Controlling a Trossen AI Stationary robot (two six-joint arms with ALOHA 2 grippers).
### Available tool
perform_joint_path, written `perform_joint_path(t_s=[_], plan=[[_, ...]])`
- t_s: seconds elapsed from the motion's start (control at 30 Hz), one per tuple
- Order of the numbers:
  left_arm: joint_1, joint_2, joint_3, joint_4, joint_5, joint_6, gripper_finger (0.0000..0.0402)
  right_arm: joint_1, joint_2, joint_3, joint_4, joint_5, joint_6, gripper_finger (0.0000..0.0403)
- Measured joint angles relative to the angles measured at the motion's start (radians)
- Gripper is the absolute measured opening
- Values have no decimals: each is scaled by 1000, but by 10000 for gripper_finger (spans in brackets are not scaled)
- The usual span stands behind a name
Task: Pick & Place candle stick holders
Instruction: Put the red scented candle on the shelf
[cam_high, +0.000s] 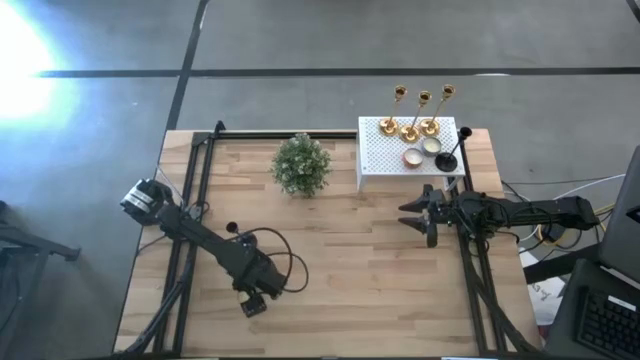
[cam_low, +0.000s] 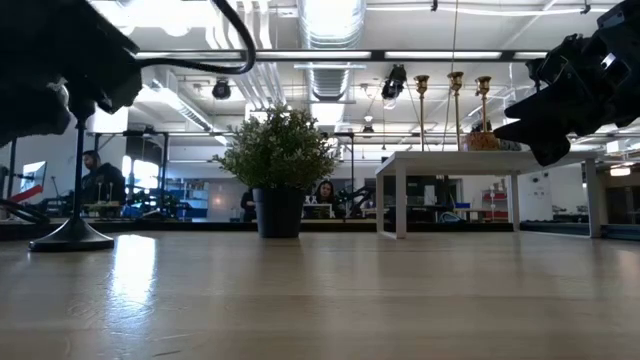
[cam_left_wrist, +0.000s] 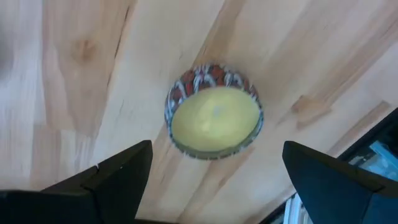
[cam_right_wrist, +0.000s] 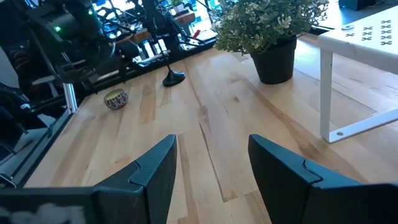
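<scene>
Candle stick holders are split between two places, and neither gripper holds one. Nearest the front edge of the table (cam_high: 330, 300), the left gripper (cam_high: 252, 303) hangs with its fingers spread wide, empty, over a small patterned tin (cam_left_wrist: 214, 118) of yellow wax, which is not a holder. Just beyond it, one black holder (cam_high: 232, 228) stands alone on the bare wood. Farther across, the right gripper (cam_high: 415, 215) is also parted and empty, close to the front of the white perforated box (cam_high: 375, 165).

The step in hand looks like an approach between picks. The next move probably calls for lowering the left gripper and closing it on the small patterned tin. The bushy potted plant (cam_high: 301, 164) stands beside the box and crowds that side. At the back, on the box, stand the three gold holders (cam_high: 409, 130), a second black holder (cam_high: 447, 160) and two small candles (cam_high: 412, 156), all packed close together, so a neighbour could be knocked.
</scene>
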Motion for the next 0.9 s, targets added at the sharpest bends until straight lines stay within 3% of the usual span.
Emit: perform_joint_path(t_s=[0.23, 0.9], plan=[[1, 0, -5, 22, -97, 0, 365, 0, 0, 0, 0, 0, 0, 192], [-41, 0, -42, 72, -95, -5, 365, 0, 0, 0, -2, -1, 0, 192]])
